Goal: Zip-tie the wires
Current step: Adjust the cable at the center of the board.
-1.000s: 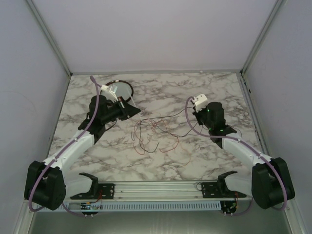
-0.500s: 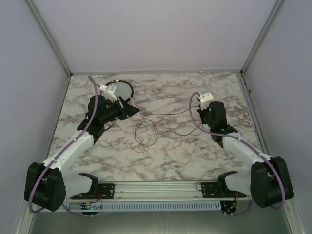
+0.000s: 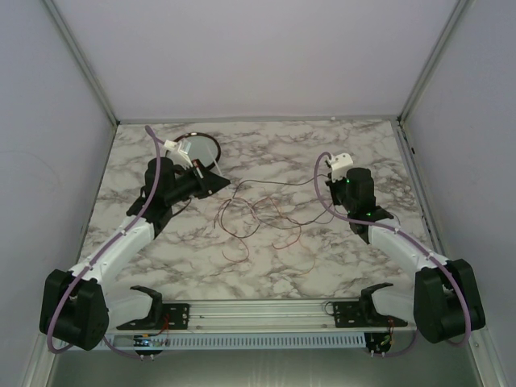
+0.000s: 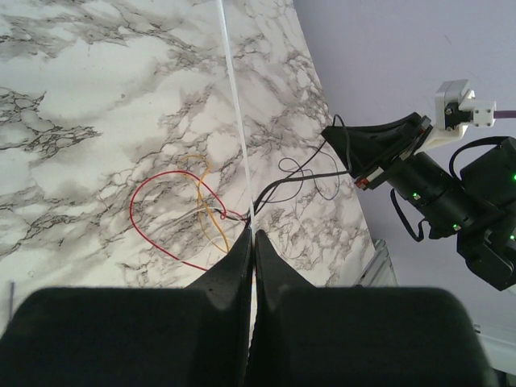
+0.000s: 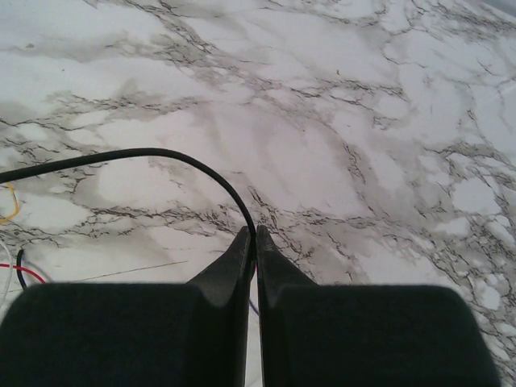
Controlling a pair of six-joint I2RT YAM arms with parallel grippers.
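Note:
The wires (image 3: pixel 256 214) lie as a loose red and black tangle on the marble between the two arms. My left gripper (image 3: pixel 225 183) is at the tangle's left end. In the left wrist view it (image 4: pixel 252 235) is shut on a thin white zip tie (image 4: pixel 236 105) that runs straight away from the jaws. Red, yellow and black wires (image 4: pixel 173 214) bunch on the table well below its tips. My right gripper (image 3: pixel 326 185) is shut on a black wire (image 5: pixel 161 153) that arcs out of its tips (image 5: pixel 255 234) to the left, lifted off the table.
A round dark-rimmed dish (image 3: pixel 199 137) sits at the back left, just behind the left arm. Grey walls enclose the table (image 3: pixel 282 266) on three sides. A metal rail (image 3: pixel 266 310) with the arm bases runs along the near edge.
The right gripper has moved only slightly right with the black wire. The tangle has shifted and spread on the table. The left gripper barely moved.

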